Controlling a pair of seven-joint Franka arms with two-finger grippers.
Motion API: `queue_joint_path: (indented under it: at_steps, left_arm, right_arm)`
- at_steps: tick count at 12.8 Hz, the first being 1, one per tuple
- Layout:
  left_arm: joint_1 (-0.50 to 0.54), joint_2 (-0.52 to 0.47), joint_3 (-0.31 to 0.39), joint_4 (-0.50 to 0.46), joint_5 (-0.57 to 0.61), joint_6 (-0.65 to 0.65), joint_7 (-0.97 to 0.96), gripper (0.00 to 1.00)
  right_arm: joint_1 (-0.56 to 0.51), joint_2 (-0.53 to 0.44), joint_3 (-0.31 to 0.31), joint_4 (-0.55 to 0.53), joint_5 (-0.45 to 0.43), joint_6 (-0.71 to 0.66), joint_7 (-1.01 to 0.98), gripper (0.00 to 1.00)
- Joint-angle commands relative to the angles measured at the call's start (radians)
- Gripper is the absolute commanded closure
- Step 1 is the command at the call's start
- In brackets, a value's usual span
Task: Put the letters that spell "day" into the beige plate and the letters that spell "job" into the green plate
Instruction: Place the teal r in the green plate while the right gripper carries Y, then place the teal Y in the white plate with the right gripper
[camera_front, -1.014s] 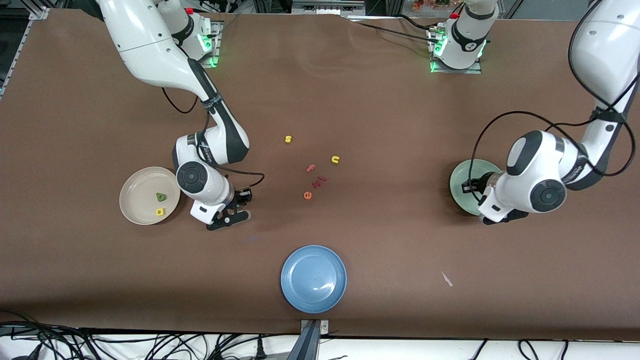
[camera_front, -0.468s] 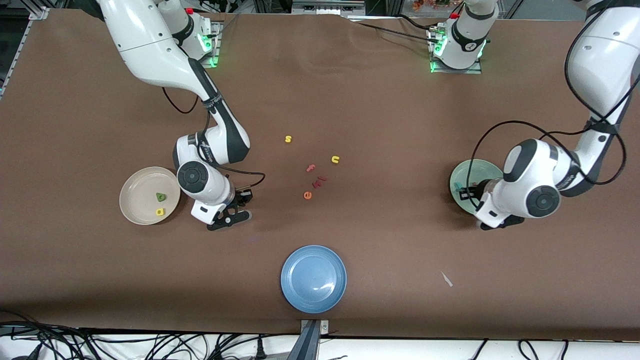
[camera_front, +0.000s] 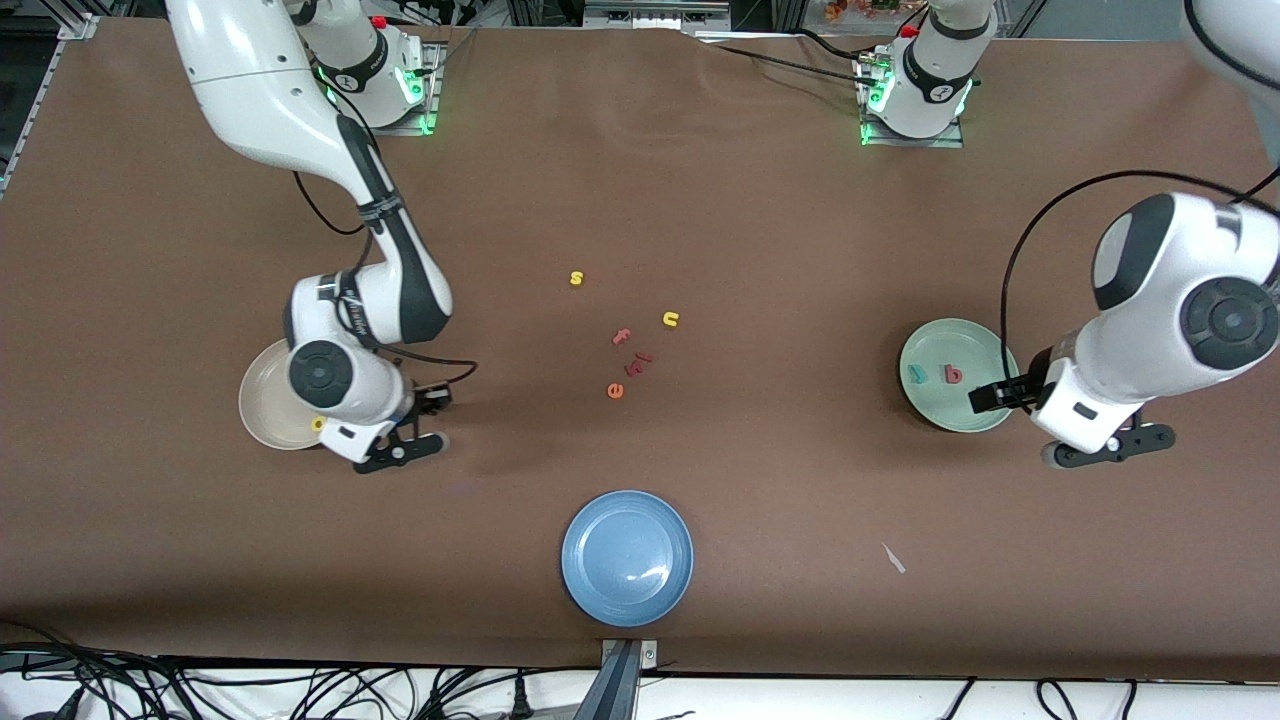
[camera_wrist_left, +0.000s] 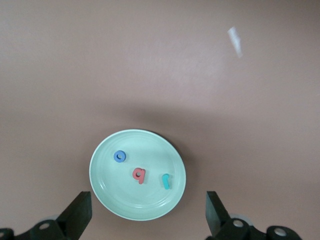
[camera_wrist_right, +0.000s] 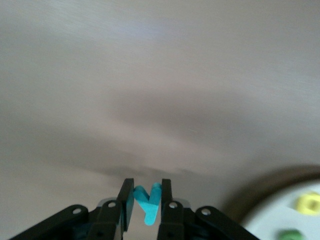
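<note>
Right wrist view: my right gripper (camera_wrist_right: 144, 207) pinches the small teal toy "y" (camera_wrist_right: 148, 202) just beside the round cream-beige plate (camera_front: 262, 400), ready to join the yellow "a" (camera_front: 318, 424) and green "d" (camera_wrist_right: 290, 233). My left gripper (camera_wrist_left: 147, 220), jaws spread and empty, hangs over the pale mint-green plate (camera_wrist_left: 105, 187), which holds the blue "o" (camera_wrist_left: 119, 156), red-pink "b" (camera_wrist_left: 139, 175) and teal "j" (camera_wrist_left: 166, 181).

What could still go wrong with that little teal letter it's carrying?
The right end effector pinches the teal "y" by a thin edge, so it might slip out over the table before reaching the beige plate. The plate's rim is close to the arm, so a low approach could nudge it and disturb the yellow "a" inside.
</note>
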Motion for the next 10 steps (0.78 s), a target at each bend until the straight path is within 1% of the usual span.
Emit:
queue_joint_path:
  at_steps: [1, 4, 5, 7, 8, 9, 10]
  left_arm:
    - [-0.013, 0.009, -0.013, 0.104, 0.007, -0.078, 0.093, 0.00]
    - [-0.010, 0.010, -0.013, 0.159, 0.006, -0.101, 0.174, 0.00]
    - [-0.009, 0.012, -0.013, 0.161, 0.004, -0.103, 0.199, 0.00]
    - [-0.004, 0.010, -0.011, 0.162, 0.006, -0.101, 0.228, 0.00]
    - [-0.002, 0.009, -0.014, 0.162, 0.001, -0.101, 0.227, 0.00]
    - [-0.005, 0.010, -0.011, 0.185, 0.006, -0.097, 0.230, 0.00]
    - [-0.008, 0.012, -0.010, 0.208, 0.006, -0.095, 0.230, 0.00]
  right_arm:
    - [-0.007, -0.087, -0.050, -0.093, 0.012, -0.022, -0.113, 0.94]
    - [-0.007, -0.164, -0.111, -0.212, 0.012, -0.013, -0.197, 0.94]
    - [-0.009, -0.187, -0.134, -0.246, 0.014, -0.009, -0.224, 0.94]
    - [-0.010, -0.201, -0.187, -0.284, 0.015, -0.004, -0.285, 0.94]
    - [-0.024, -0.199, -0.196, -0.285, 0.015, -0.004, -0.291, 0.84]
    - [-0.054, -0.190, -0.194, -0.277, 0.015, -0.004, -0.293, 0.58]
    - [-0.068, -0.188, -0.190, -0.262, 0.015, -0.006, -0.293, 0.01]
